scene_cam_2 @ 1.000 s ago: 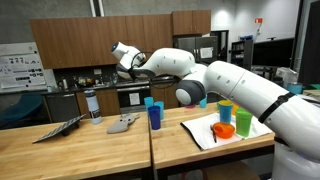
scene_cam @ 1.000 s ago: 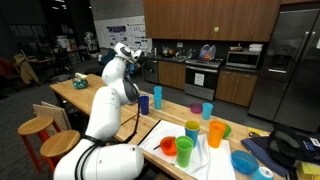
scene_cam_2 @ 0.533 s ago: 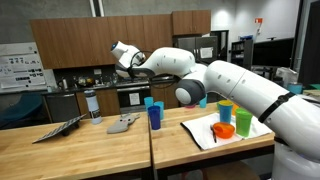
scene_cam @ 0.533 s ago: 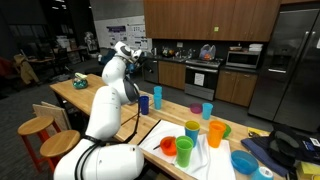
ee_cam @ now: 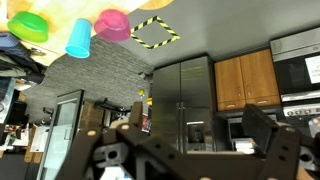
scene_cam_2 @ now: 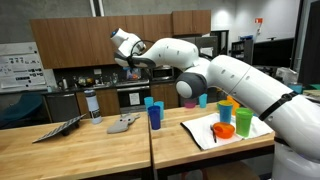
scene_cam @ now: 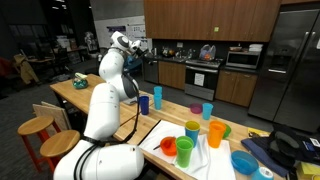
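Note:
My gripper hangs high in the air above the far end of the long wooden table. Its jaws stand wide apart with nothing between them. In the wrist view the gripper frames a steel fridge, with one dark finger on the right. Nearest below it are a dark blue cup and a cyan cup, both upright on the table. A cyan cup and a pink bowl show along the wrist view's top edge.
A white mat holds an orange cup, a green cup and an orange bowl. A blue bowl lies beyond. A bottle and a grey object sit on the table. Stools stand beside it.
The arm's wrist has lifted higher and swung a little, carrying the open gripper upward. Nothing on the table has moved.

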You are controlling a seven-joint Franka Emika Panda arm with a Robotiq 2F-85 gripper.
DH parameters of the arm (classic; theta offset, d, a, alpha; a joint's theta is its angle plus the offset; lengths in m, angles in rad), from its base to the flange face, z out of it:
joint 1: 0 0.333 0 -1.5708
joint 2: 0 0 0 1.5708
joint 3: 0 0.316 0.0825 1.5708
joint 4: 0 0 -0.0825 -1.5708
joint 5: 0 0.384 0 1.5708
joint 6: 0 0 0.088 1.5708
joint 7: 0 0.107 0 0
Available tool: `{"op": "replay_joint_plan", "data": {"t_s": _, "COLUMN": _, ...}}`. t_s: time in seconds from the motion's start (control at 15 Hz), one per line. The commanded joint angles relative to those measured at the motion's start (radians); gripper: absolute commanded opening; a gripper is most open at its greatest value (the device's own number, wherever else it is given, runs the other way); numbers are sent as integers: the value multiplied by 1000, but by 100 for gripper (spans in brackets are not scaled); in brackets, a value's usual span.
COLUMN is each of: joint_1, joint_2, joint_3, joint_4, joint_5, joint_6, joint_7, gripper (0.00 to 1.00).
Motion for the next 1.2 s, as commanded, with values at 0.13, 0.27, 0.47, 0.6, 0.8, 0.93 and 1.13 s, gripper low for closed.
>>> {"op": "replay_joint_plan", "data": {"t_s": 0.13, "joint_1": 15, "joint_2": -81, "joint_3": -5, "joint_4": 1, "joint_5": -8, "joint_6": -103, "joint_7": -108, "gripper": 100}}
{"op": "replay_joint_plan", "data": {"t_s": 0.27, "joint_1": 35, "joint_2": -96, "joint_3": -13, "joint_4": 1, "joint_5": -25, "joint_6": -152, "joint_7": -100, "gripper": 100}}
{"op": "replay_joint_plan", "data": {"t_s": 0.47, "joint_1": 63, "joint_2": -138, "joint_3": -32, "joint_4": 2, "joint_5": -69, "joint_6": -216, "joint_7": -78, "gripper": 100}}
{"op": "replay_joint_plan", "data": {"t_s": 0.6, "joint_1": 64, "joint_2": -169, "joint_3": -39, "joint_4": 3, "joint_5": -103, "joint_6": -233, "joint_7": -85, "gripper": 100}}
{"op": "replay_joint_plan", "data": {"t_s": 0.8, "joint_1": 71, "joint_2": -213, "joint_3": -41, "joint_4": 5, "joint_5": -157, "joint_6": -257, "joint_7": -78, "gripper": 100}}
{"op": "replay_joint_plan", "data": {"t_s": 0.93, "joint_1": 72, "joint_2": -223, "joint_3": -37, "joint_4": 5, "joint_5": -186, "joint_6": -279, "joint_7": -82, "gripper": 100}}
{"op": "replay_joint_plan", "data": {"t_s": 1.13, "joint_1": 62, "joint_2": -216, "joint_3": -19, "joint_4": 2, "joint_5": -220, "joint_6": -258, "joint_7": -78, "gripper": 100}}
